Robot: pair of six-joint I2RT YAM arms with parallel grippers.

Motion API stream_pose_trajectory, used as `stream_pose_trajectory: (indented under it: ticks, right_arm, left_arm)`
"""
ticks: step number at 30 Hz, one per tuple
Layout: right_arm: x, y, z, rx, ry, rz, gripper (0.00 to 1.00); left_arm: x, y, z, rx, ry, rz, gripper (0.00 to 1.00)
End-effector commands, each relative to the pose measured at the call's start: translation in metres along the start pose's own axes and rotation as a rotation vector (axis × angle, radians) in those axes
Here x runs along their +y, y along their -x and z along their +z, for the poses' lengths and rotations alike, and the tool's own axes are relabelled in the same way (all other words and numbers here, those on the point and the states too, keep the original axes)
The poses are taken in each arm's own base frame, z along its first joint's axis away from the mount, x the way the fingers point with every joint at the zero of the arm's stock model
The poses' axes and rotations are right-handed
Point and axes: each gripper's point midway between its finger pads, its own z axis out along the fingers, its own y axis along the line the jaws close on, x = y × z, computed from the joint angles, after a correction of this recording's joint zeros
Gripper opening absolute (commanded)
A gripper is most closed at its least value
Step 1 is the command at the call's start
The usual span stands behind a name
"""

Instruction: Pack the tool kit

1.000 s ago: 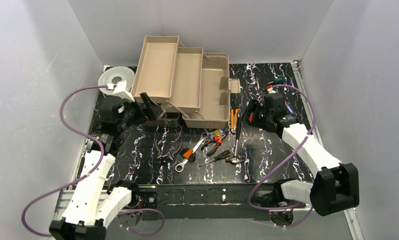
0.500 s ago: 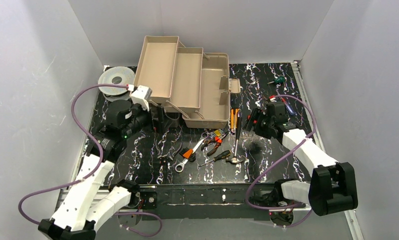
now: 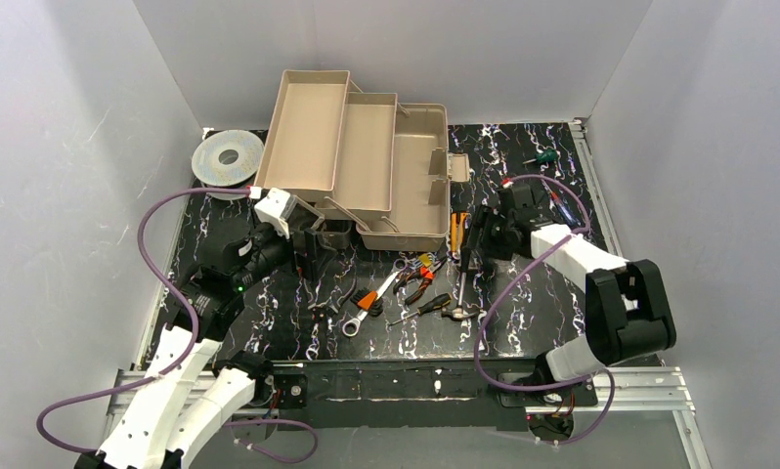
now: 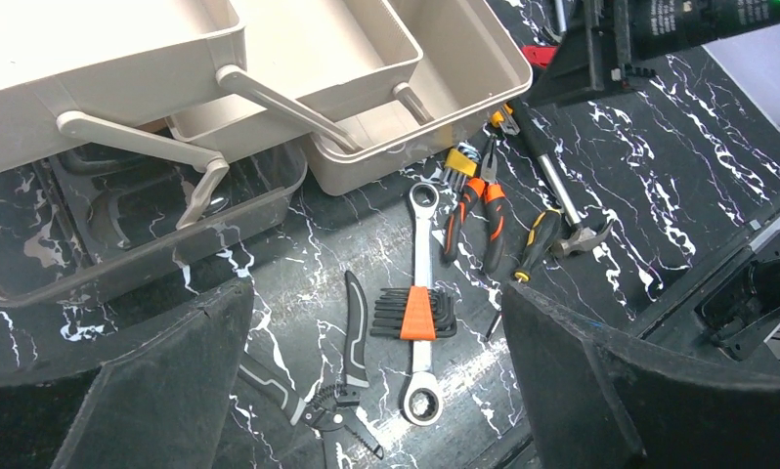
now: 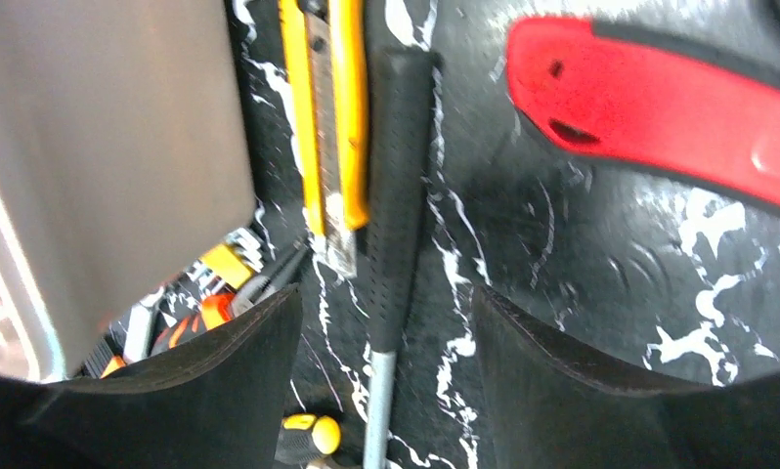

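Straddling hammer handle, right tool open, gripping nothing; left tool wide open over wrench, empty.

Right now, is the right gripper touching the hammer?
Apart. In the right wrist view the right gripper straddles the hammer handle, table showing on both sides.

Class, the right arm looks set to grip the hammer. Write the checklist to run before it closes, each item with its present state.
1. Right gripper open: ok.
2. Hammer handle between its fingers: ok.
3. Yellow utility knife out of the gap: not ok, it lies alongside the handle.
4. Red knife clear of the fingers: ok.
5. Toolbox trays folded out, box open: ok.
6. Left gripper open and empty: ok.
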Motion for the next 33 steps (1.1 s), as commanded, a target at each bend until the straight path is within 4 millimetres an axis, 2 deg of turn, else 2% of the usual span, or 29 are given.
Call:
stream_pose_trajectory:
  ticks: [1, 6, 15, 19, 23, 26, 29, 33]
  right_arm:
    - [0.016, 0.030, 0.004, -0.076, -0.035, -0.056, 0.71]
    - [-0.003, 0.024, 0.015, -0.053, -0.183, -0.086, 0.63]
    - [-0.007, -0.013, 0.033, 0.035, -0.219, -0.107, 0.51]
    - [-0.014, -0.019, 0.038, 0.058, -0.286, -0.129, 0.44]
    - [-0.031, -0.013, 0.031, 0.024, -0.400, -0.119, 0.23]
    - [-0.037, -0.006, 0.020, -0.031, -0.431, -0.107, 0.08]
    - [-0.033, 0.000, 0.008, -0.083, -0.408, -0.099, 0.01]
    - [-0.022, 0.014, -0.012, -0.151, -0.366, -0.102, 0.01]
  left_arm:
    - [-0.005, 0.003, -0.001, -0.019, -0.028, 0.021, 0.98]
    - [-0.004, 0.002, -0.002, -0.020, -0.025, 0.024, 0.98]
    - [-0.004, 0.001, -0.002, -0.016, -0.020, 0.026, 0.98]
    - [-0.003, 0.000, -0.003, -0.017, -0.019, 0.026, 0.98]
    - [-0.003, 0.000, -0.004, -0.020, -0.016, 0.025, 0.98]
    - [-0.003, 0.000, -0.005, -0.021, -0.014, 0.026, 0.98]
    - [-0.003, -0.001, -0.004, -0.017, -0.015, 0.024, 0.98]
    - [-0.003, -0.001, -0.003, -0.015, -0.016, 0.023, 0.98]
